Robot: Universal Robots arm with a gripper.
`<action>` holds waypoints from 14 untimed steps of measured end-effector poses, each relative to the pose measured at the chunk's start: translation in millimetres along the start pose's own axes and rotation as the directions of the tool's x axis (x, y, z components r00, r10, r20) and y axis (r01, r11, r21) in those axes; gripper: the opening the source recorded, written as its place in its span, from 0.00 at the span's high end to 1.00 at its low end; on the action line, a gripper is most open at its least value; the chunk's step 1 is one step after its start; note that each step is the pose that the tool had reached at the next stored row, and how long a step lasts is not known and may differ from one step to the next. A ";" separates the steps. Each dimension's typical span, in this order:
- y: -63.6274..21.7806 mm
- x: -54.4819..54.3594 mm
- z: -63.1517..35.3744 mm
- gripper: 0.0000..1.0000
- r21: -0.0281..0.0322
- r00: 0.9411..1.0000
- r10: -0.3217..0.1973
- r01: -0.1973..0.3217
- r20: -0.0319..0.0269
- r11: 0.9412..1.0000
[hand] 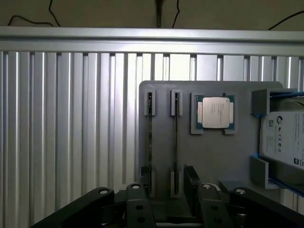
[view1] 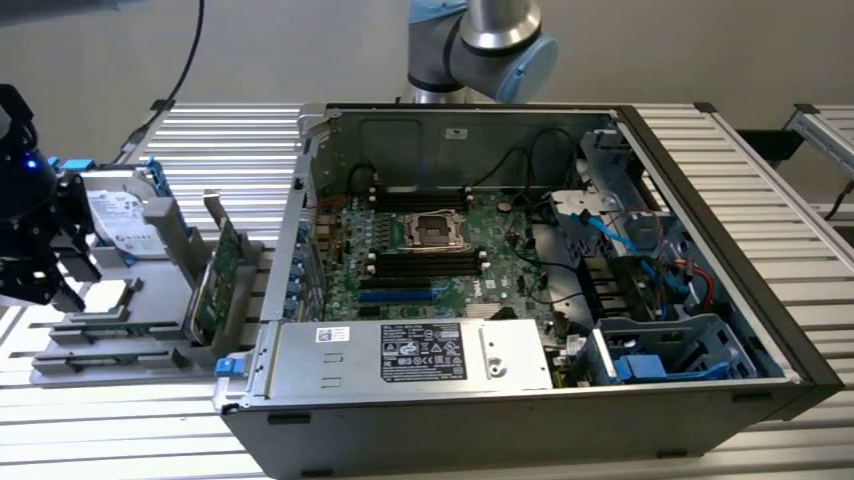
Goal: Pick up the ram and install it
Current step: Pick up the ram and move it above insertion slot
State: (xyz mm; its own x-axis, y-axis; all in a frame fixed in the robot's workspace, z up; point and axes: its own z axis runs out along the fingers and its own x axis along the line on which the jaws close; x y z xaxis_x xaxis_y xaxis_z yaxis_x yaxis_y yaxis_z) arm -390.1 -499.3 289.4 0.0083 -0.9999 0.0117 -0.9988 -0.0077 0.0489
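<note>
The ram point(view1: 214, 278) is a thin green board standing on edge in a slot of the grey holder tray point(view1: 120, 345), at the exterior view's left beside the open computer case. In the wrist view it appears edge-on as a thin dark strip point(hand: 176, 137), with a similar strip point(hand: 149, 137) in the neighbouring slot. My gripper point(view1: 40, 280) hangs over the far left part of the tray, apart from the ram. Its black fingers point(hand: 137, 206) stand open around nothing, just short of the slot ends, the gripper point(hand: 173, 209) roughly in line with them.
The tray also carries a silver processor chip point(hand: 212, 112) and a hard drive point(hand: 285, 140) in a blue frame. The open case point(view1: 694, 200) holds the green motherboard point(view1: 400, 285) with dark memory slots point(view1: 427, 265), a power supply point(view1: 414, 352) and cables. Ribbed aluminium table point(hand: 71, 118) lies around.
</note>
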 end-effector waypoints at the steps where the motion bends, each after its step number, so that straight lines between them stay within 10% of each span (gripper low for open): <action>1: -0.1 0.0 1.7 0.58 0.000 1.000 0.000 0.000 0.000 1.000; 14: -1.1 17.0 25.4 0.58 0.000 1.000 0.000 0.000 0.000 1.000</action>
State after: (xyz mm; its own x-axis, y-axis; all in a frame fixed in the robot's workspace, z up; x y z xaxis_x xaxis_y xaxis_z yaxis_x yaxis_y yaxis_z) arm -390.0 -516.6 264.2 0.0081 -0.9999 0.0118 -0.9988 -0.0075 0.0490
